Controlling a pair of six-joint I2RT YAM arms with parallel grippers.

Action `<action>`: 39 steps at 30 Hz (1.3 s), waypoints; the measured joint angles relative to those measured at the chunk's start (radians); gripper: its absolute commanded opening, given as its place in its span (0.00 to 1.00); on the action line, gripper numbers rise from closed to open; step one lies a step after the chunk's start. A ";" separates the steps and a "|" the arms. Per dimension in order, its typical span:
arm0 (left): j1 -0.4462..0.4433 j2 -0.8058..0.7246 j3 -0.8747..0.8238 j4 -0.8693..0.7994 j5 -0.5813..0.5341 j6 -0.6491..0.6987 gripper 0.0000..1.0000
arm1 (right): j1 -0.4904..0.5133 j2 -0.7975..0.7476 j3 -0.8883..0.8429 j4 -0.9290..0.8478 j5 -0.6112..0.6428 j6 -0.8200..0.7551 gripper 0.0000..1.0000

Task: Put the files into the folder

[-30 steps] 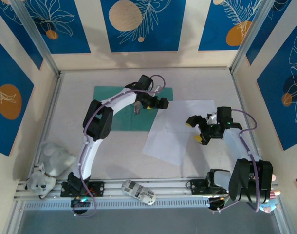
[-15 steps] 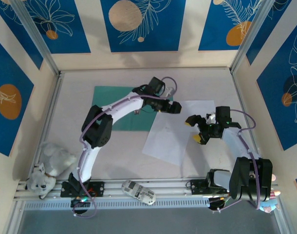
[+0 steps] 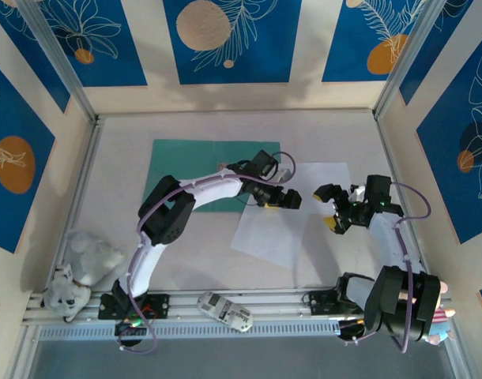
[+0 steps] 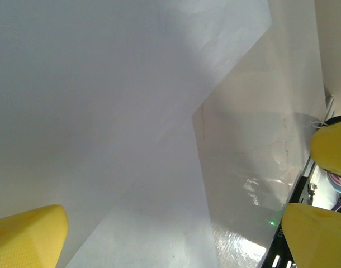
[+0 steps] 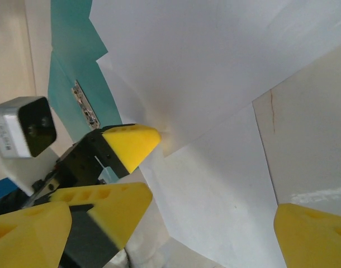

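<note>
The teal folder (image 3: pixel 195 175) lies flat at the table's back left; in the right wrist view its edge (image 5: pixel 74 53) and metal clip (image 5: pixel 84 107) show. The files (image 3: pixel 287 217), overlapping white sheets, lie askew just right of it, one corner over the folder's edge. My left gripper (image 3: pixel 291 199) hangs open low over the files' left part, and the sheets (image 4: pixel 120 100) spread under its yellow fingertips (image 4: pixel 26 237). My right gripper (image 3: pixel 325 207) is open over the files' right part, facing the left one. The files (image 5: pixel 215 67) lie between its fingertips (image 5: pixel 316 237), with nothing held.
A white plush toy (image 3: pixel 79 272) sits at the near left corner. A small white device (image 3: pixel 225 310) lies on the front rail. Metal frame posts and patterned walls close in the table (image 3: pixel 186 249). The two grippers stand close together over the sheets.
My left arm has swung from over the folder to the right and nearer, onto the files. My right gripper has shifted slightly right. Both stayed open.
</note>
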 measured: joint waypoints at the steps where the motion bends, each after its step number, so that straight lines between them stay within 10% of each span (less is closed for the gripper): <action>1: 0.000 0.000 -0.007 0.001 0.000 -0.001 0.98 | -0.005 -0.006 -0.002 -0.006 -0.002 -0.002 0.94; 24: -0.036 -0.074 -0.137 0.015 -0.020 -0.054 1.00 | -0.062 0.117 -0.070 0.082 -0.034 0.009 0.93; 39: 0.079 -0.219 -0.092 -0.186 -0.160 0.047 0.96 | 0.120 0.153 -0.039 0.108 -0.023 0.056 0.93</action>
